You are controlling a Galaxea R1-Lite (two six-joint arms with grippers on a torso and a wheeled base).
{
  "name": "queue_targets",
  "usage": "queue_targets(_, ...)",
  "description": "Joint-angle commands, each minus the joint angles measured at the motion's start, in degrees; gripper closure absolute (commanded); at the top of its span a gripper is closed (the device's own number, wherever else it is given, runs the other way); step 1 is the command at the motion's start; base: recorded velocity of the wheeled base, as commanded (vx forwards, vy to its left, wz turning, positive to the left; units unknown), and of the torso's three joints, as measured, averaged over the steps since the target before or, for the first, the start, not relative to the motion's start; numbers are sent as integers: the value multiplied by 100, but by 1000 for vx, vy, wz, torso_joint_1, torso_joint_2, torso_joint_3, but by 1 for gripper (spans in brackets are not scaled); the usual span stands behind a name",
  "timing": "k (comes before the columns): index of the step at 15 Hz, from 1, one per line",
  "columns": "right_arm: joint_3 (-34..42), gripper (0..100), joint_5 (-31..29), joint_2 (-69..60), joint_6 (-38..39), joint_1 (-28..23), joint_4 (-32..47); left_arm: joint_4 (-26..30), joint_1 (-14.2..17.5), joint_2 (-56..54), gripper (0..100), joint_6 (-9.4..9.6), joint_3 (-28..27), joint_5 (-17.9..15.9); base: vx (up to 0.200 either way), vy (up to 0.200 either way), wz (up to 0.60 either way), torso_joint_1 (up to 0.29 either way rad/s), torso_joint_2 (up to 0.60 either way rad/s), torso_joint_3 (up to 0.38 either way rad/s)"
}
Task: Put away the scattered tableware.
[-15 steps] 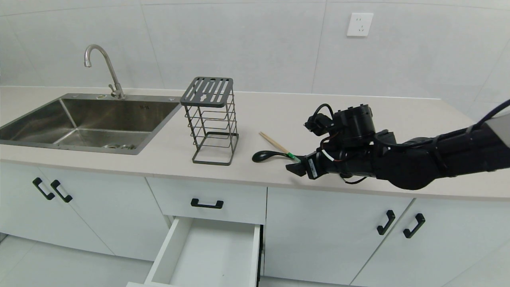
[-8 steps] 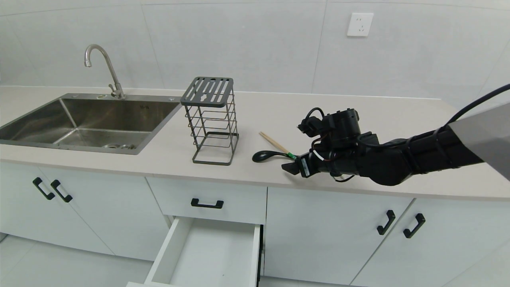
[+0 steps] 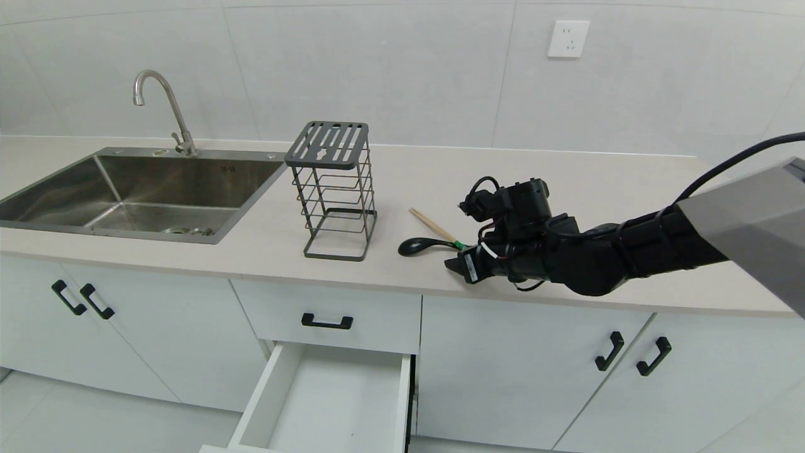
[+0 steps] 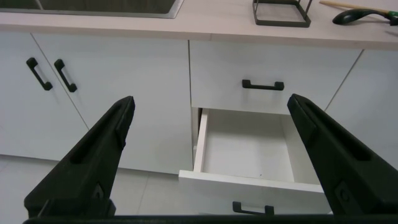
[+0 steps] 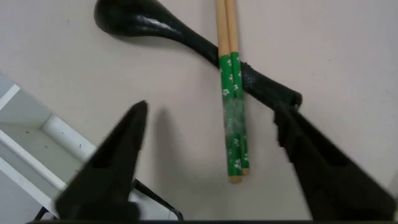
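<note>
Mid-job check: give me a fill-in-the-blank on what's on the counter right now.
The chopsticks lie across a black ___. The rack stands between it and the ___. The right end effector over the chopsticks is ___. The left end effector faces the open ___.
Missing: spoon; sink; open; drawer.

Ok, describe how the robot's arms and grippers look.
Right arm: black, bulbous joints, looped black cables, grey upper casing; white label and red wires behind the right gripper. Left gripper: two black tapered fingers.
</note>
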Motion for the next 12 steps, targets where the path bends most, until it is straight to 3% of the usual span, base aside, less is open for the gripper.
queue_targets(1, -17, 100, -142, 125, 44, 37, 56, 0, 0, 7, 0, -1, -9, 1, 0, 0, 0, 0, 0, 0)
queue_targets(12, -315, 100, -414, 55, 299, -112, 47, 0, 0, 7, 0, -1, 0, 1, 0, 0, 0, 0, 0, 0)
